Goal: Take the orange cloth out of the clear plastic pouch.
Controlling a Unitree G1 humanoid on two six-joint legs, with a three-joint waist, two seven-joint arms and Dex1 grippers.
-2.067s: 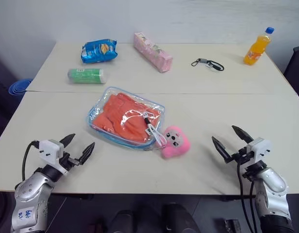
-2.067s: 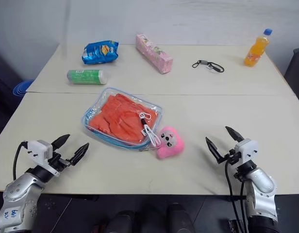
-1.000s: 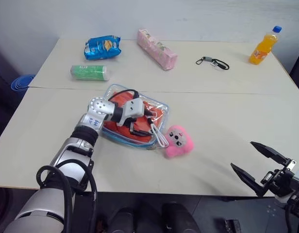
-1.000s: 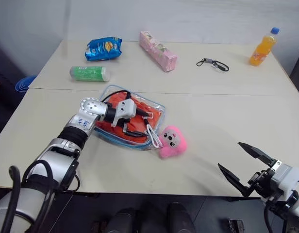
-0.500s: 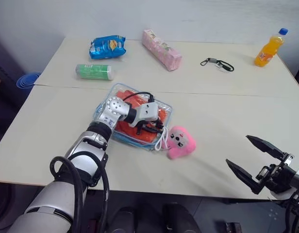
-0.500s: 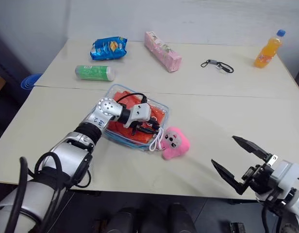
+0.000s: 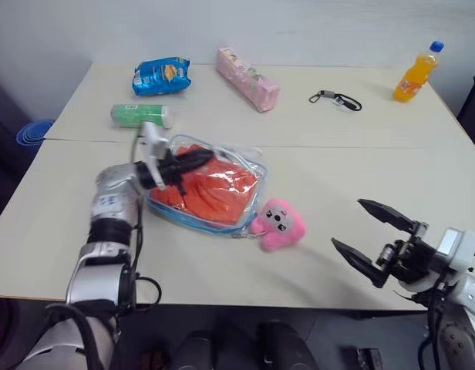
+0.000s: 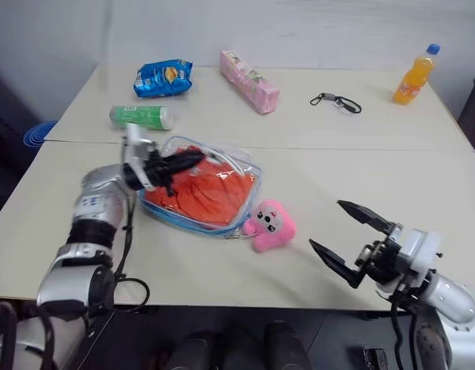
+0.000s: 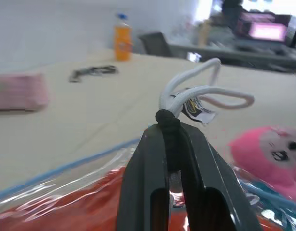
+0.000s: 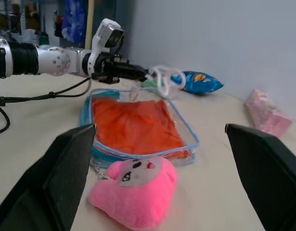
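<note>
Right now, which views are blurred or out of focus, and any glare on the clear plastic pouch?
Left wrist view: background soft, the orange drink bottle and pink plush toy out of focus; white cord loop at the left gripper fairly sharp. Left eye view: left gripper smeared by motion. Left wrist view: white glare streaks on the clear plastic pouch over the orange cloth.

Table (image 7: pixel 322 177) layout, head view.
Cloth (image 7: pixel 214 185) inside pouch (image 7: pixel 249 173), left of centre; plush toy (image 7: pixel 280 223) touching pouch's near right corner. Left gripper (image 7: pixel 200 158) over pouch's far left part, clamped on white cord (image 9: pixel 186 94). Right gripper (image 7: pixel 372 235) at near right, apart from toy. Far left: snack bag (image 7: pixel 160 77), tube (image 7: pixel 137 116) nearer. Far centre: box (image 7: pixel 247 79), then clip (image 7: pixel 335 99). Far right: bottle (image 7: pixel 416 73).
</note>
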